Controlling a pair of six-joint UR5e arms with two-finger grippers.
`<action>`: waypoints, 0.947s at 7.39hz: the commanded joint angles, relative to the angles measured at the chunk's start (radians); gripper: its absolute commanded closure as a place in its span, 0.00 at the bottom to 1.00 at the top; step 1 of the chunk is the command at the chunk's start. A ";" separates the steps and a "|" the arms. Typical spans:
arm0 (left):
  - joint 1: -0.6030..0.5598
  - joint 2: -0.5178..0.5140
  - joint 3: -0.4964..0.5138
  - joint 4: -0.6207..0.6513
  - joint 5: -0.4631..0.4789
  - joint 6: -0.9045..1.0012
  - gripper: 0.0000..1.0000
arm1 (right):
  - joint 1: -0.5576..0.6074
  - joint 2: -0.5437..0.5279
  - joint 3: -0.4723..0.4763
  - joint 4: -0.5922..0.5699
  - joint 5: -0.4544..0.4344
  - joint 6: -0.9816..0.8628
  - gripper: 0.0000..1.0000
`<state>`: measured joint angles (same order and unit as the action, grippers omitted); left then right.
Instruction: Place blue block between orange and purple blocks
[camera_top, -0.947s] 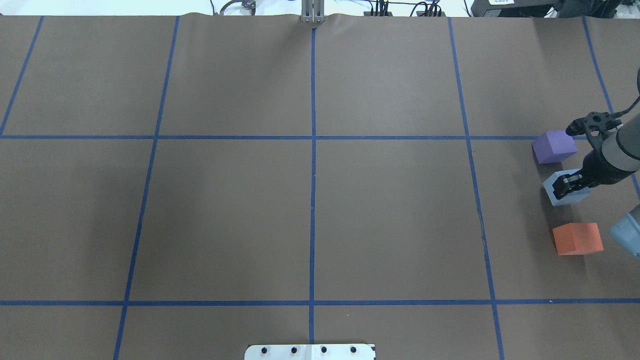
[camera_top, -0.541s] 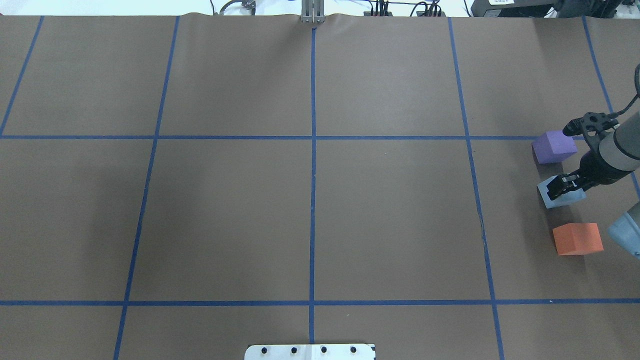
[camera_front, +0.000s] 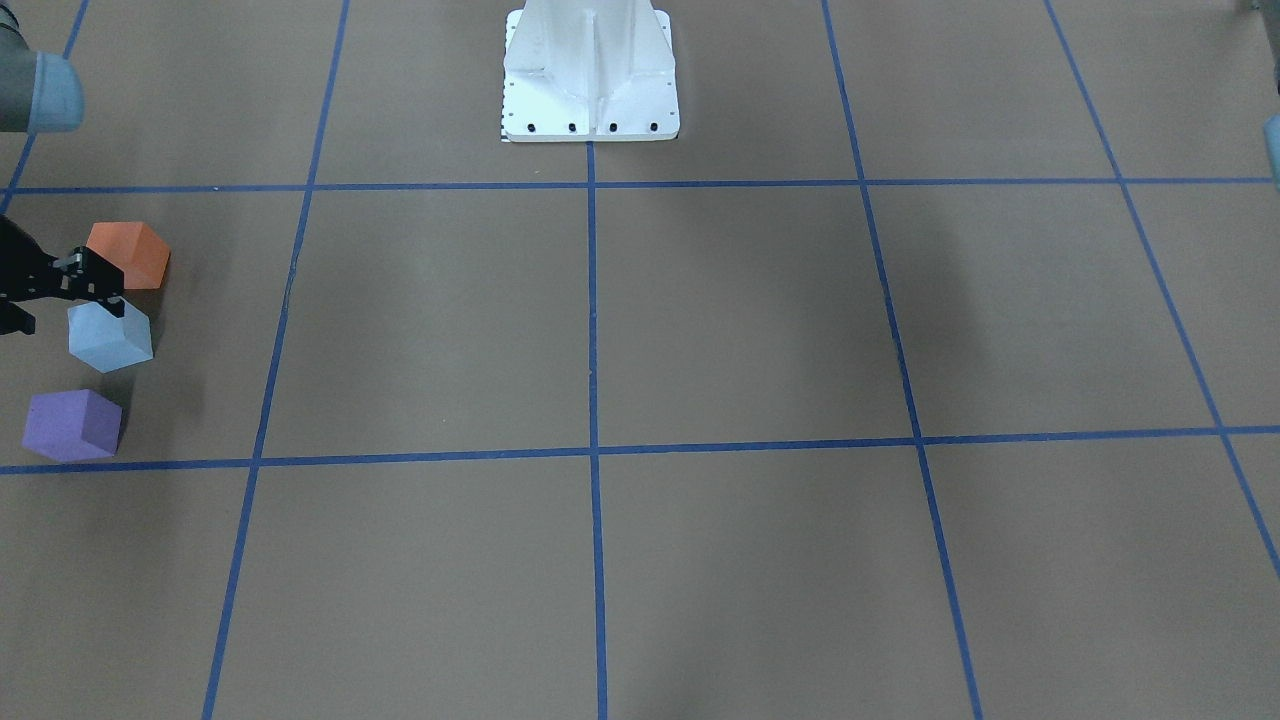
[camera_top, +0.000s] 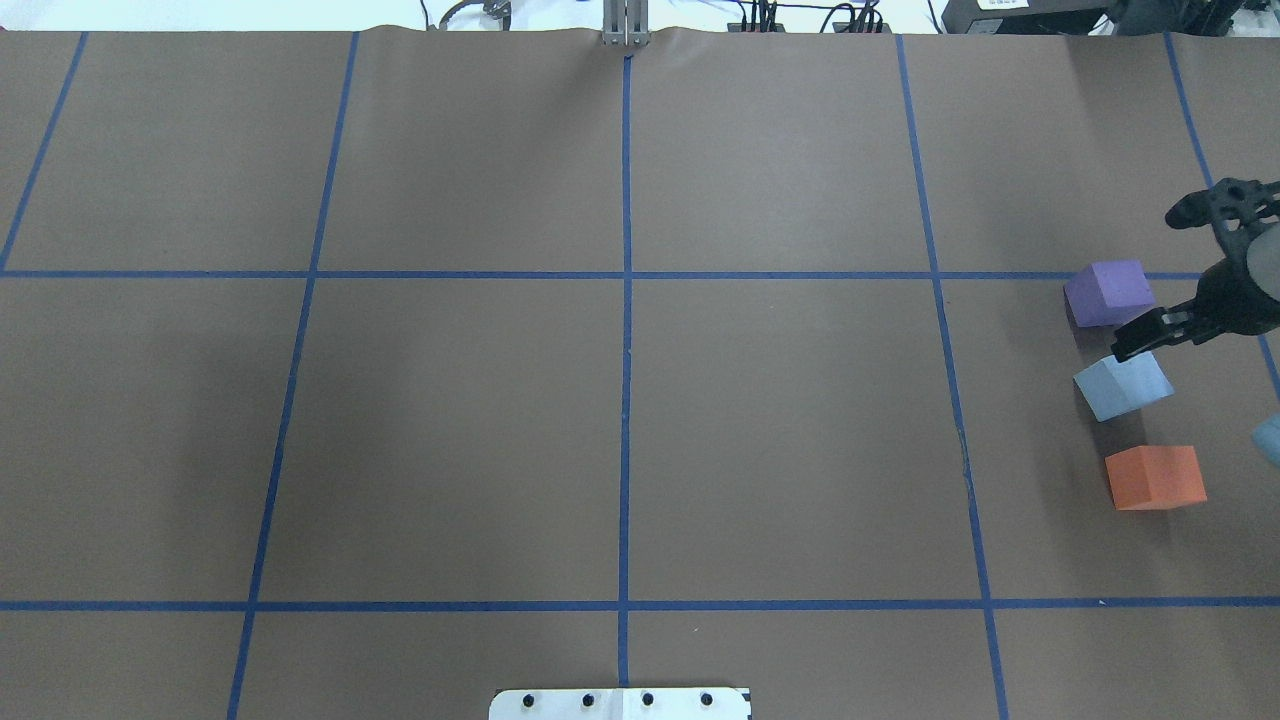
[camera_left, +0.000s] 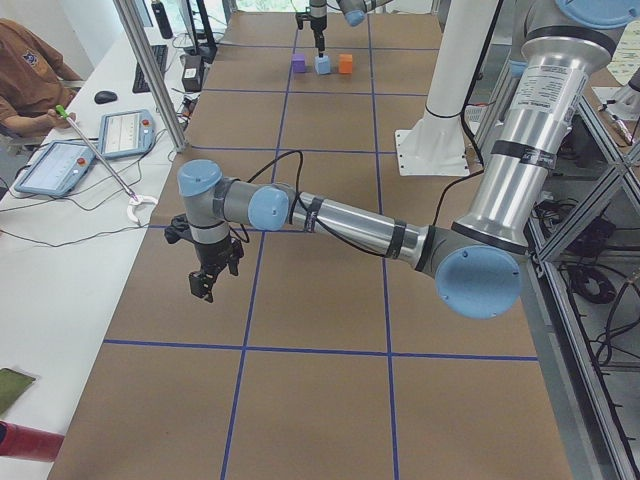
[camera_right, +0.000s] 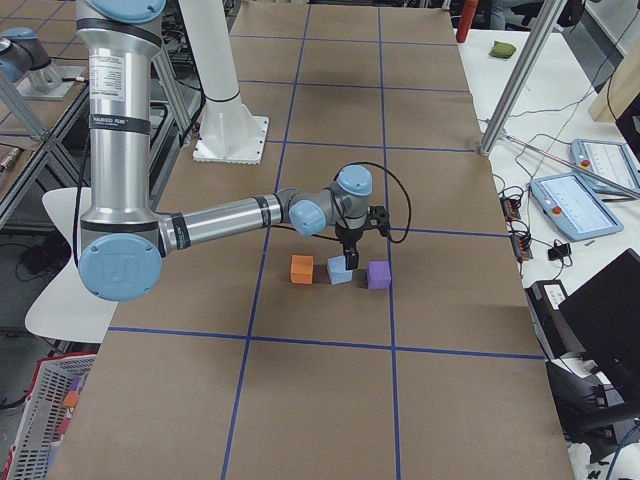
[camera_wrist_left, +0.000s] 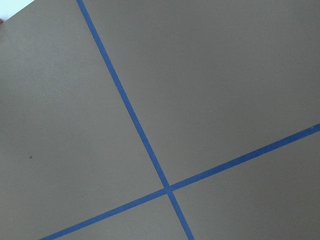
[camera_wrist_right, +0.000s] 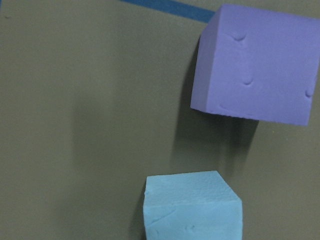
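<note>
The light blue block (camera_top: 1120, 385) rests on the brown table at the far right, between the purple block (camera_top: 1108, 292) beyond it and the orange block (camera_top: 1155, 477) nearer the robot. All three stand apart in a loose line. My right gripper (camera_top: 1125, 345) is open and empty, raised just above the blue block's far edge. The right wrist view looks down on the blue block (camera_wrist_right: 192, 205) and the purple block (camera_wrist_right: 255, 62). My left gripper (camera_left: 203, 285) hangs over bare table at the other end; it is open.
Blue tape lines (camera_top: 626, 300) divide the brown table cover into squares. The white robot base (camera_front: 590, 70) stands at the middle of the robot's edge. A side desk with tablets (camera_left: 125, 130) and a seated person lies beyond the table's far side.
My right gripper has let go of the blue block and risen away toward the purple block. The blue block stays on the table between the other two.
</note>
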<state>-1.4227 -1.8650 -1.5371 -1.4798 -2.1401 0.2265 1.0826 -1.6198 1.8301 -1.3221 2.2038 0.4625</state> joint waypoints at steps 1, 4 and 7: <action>-0.022 0.001 0.008 0.006 -0.001 0.007 0.00 | 0.196 0.004 0.021 -0.082 0.081 -0.160 0.00; -0.111 0.021 0.040 0.007 -0.018 0.057 0.00 | 0.498 0.110 0.005 -0.571 0.129 -0.771 0.00; -0.206 0.192 0.035 -0.036 -0.226 0.151 0.00 | 0.550 0.069 -0.064 -0.539 0.148 -0.797 0.00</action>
<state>-1.5936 -1.7368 -1.4986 -1.4924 -2.2973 0.3597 1.6214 -1.5447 1.8093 -1.8787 2.3461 -0.3267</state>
